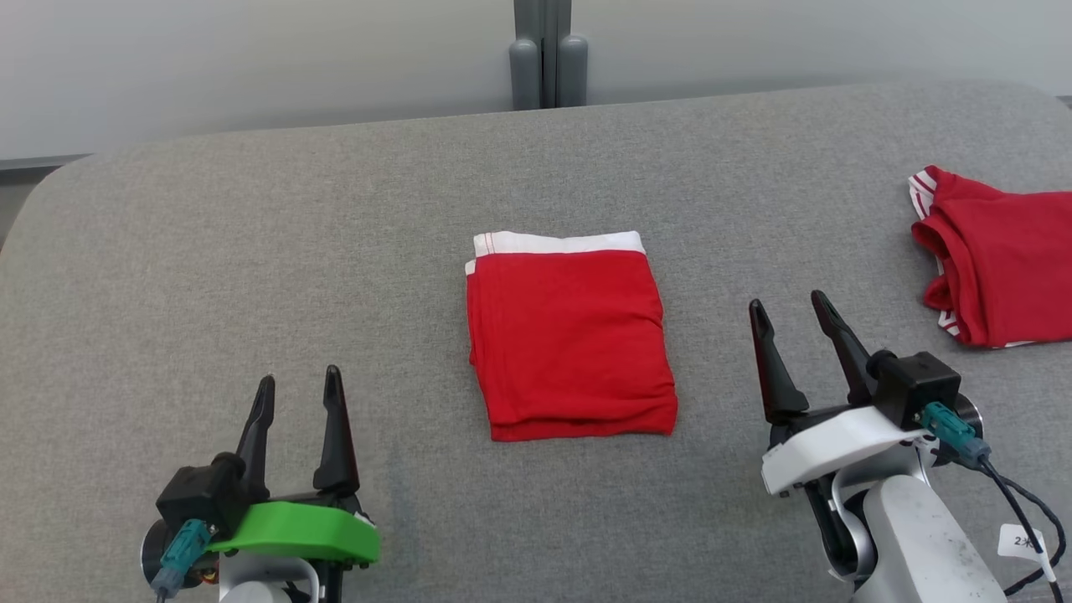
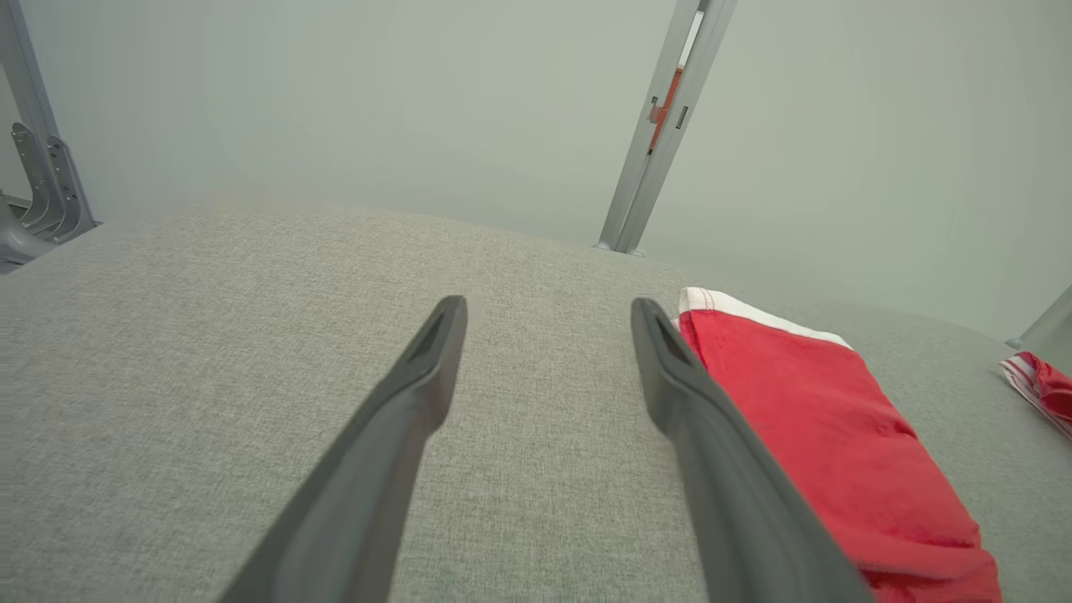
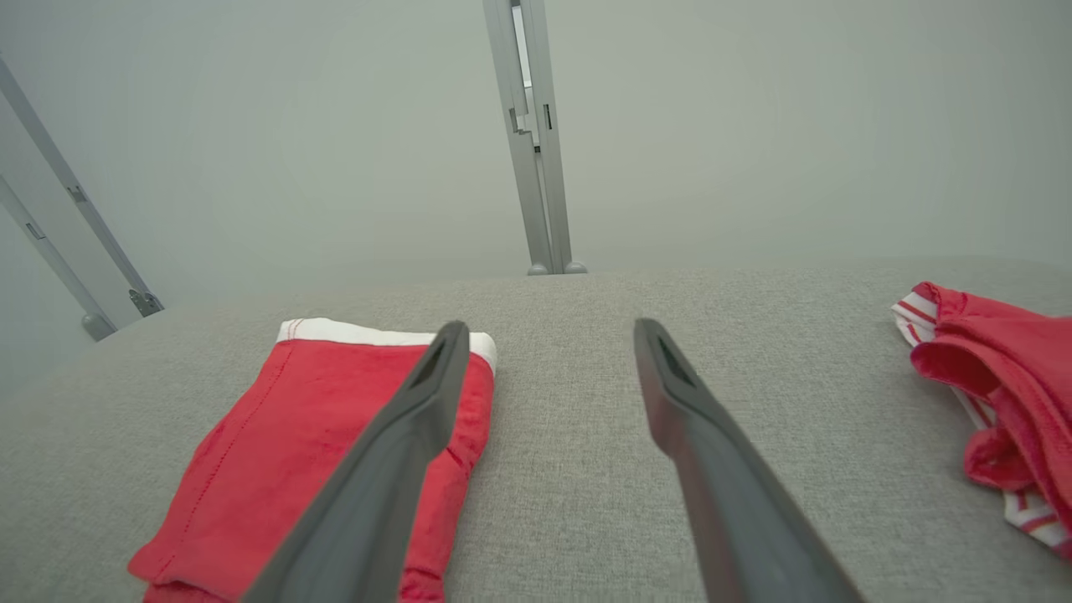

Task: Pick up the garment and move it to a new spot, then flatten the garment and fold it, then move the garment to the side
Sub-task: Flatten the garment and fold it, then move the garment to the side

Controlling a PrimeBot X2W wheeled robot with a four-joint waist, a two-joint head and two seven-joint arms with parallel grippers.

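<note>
Head view: folded garment [image 1: 569, 335] lies square at mid-worktop [image 1: 251, 251], left hand [image 1: 300, 377] and right hand [image 1: 787, 301] both spread, empty, flanking it on the near side without contact, apparently poised for the sideways move, with crumpled garment [image 1: 997, 260] far right.

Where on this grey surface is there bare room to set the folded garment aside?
Widest bare patch: the grey surface left of the folded garment, beyond the left tool. A narrower gap lies between it and the crumpled red garment, past the right tool. The right edge is crowded.
</note>
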